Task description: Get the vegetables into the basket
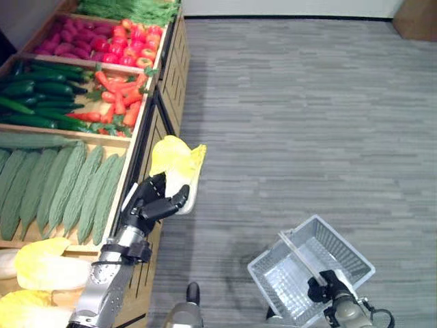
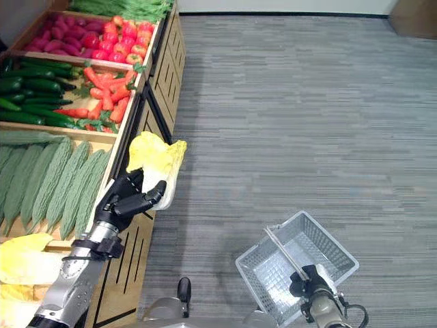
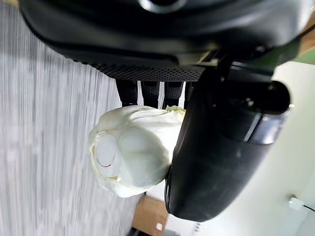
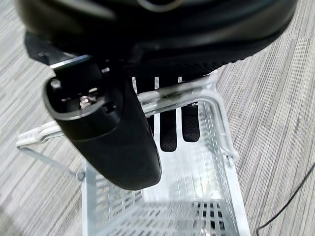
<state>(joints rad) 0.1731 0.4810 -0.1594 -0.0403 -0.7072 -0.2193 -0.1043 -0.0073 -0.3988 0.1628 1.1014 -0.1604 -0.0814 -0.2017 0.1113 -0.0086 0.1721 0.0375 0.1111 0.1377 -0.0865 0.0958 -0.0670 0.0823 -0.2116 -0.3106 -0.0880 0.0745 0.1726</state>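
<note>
1. Held a pale yellow-white cabbage (image 1: pixel 179 167) in the left robot hand (image 1: pixel 151 202), fingers and thumb curled round its lower end, out past the edge of the wooden produce stand (image 1: pixel 151 134) and above the grey striped carpet (image 1: pixel 307 123).
2. Showed crinkled, leafy yellow tips at the far end of the cabbage, smooth white ribs nearer the palm.
3. Gripped the wire handle (image 1: pixel 302 256) of the basket (image 1: pixel 311 270) with the right robot hand (image 1: pixel 321 285), fingers wrapped under the bar; basket hung low over the carpet, well apart from the cabbage.
4. Looked like white perforated plastic or mesh, rectangular, with thin metal handles.
5. From the left wrist view: revealed the cabbage's rounded, cut stem end (image 3: pixel 106 156), waxy and tightly wrapped, pressed between fingers (image 3: pixel 150 93) and thumb.
6. From the right wrist view: revealed fingers (image 4: pixel 191 123) hooked round the handle bar and the gridded basket floor beneath.
7. From the eye views: laid out bins of ridged green gourds (image 1: pixel 61 184), dark cucumbers (image 1: pixel 37 99), orange-red carrots (image 1: pixel 121 92), purple-red roots (image 1: pixel 72 35), and more cabbages (image 1: pixel 41 270) at the near corner.
</note>
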